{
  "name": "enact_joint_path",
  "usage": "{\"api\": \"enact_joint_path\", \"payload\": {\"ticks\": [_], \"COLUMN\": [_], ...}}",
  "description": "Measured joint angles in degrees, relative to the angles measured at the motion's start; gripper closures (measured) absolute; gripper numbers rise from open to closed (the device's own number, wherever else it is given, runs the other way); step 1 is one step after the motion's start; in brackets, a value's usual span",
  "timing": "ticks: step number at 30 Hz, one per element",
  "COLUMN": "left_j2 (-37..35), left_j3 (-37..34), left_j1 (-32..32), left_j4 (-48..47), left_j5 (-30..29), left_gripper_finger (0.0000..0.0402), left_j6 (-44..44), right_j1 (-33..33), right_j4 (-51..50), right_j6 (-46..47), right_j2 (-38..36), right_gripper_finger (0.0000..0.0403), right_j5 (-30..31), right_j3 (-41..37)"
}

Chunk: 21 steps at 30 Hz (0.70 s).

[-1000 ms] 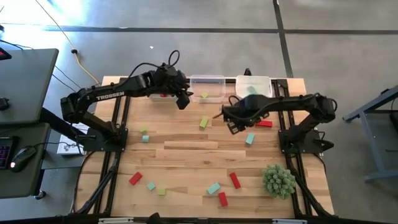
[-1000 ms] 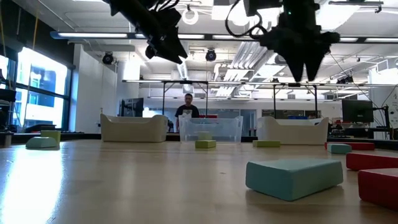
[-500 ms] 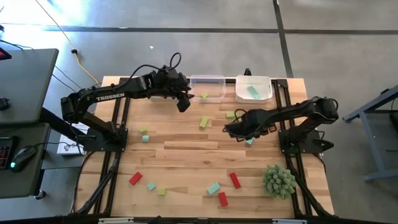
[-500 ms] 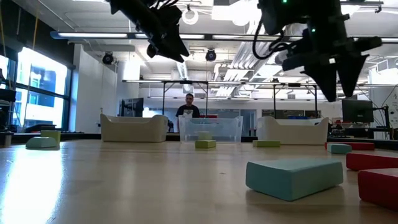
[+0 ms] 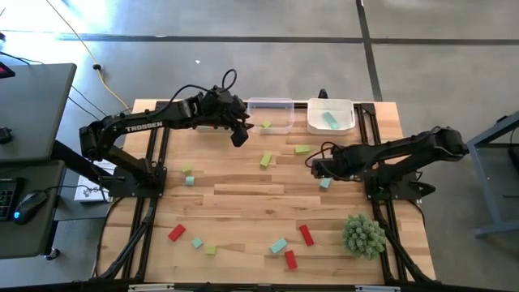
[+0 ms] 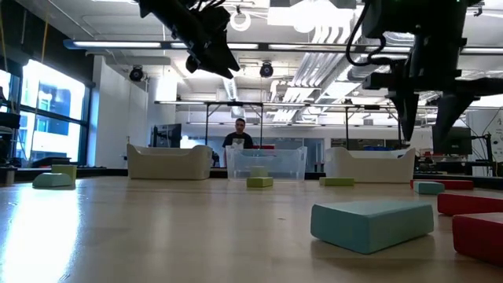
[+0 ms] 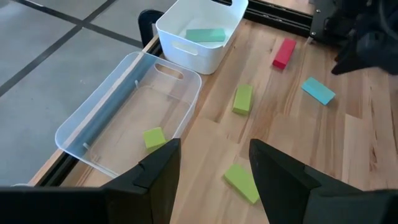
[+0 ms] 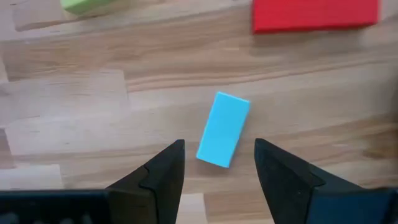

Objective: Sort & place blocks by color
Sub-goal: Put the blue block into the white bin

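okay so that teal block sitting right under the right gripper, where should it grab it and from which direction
Grip the teal block across its two long sides, near the middle, coming straight down from above. It lies flat on the table, slightly tilted, with clear wood all round. The right gripper hangs open just over its near end, so a slight wrist turn would probably square the fingers.

Two matte black jointed arms, white TROSSEN lettering along the left arm (image 5: 146,123), black cables looped over both wrists, flat angular dark fingers (image 7: 283,171) on each gripper
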Motion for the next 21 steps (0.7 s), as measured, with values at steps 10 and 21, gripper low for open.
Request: {"api": "enact_joint_path", "payload": {"ticks": [10, 21], "left_j2": [0.0, 0.0], "left_j3": [0.0, 0.0], "left_j1": [0.0, 0.0], "left_j4": [0.1, 0.1], "left_j5": [0.0, 0.0], "left_gripper_finger": [0.0222, 0.0222], "left_j6": [-0.1, -0.1], "right_j1": [0.0, -0.5], "right_j4": [7.9, 10.2], "right_j6": [2.1, 2.3], "right_j2": [3.9, 8.5], "right_gripper_finger": [0.0221, 0.0221], "right_j5": [-5.5, -4.0], "right_j3": [-5.2, -5.5]}}
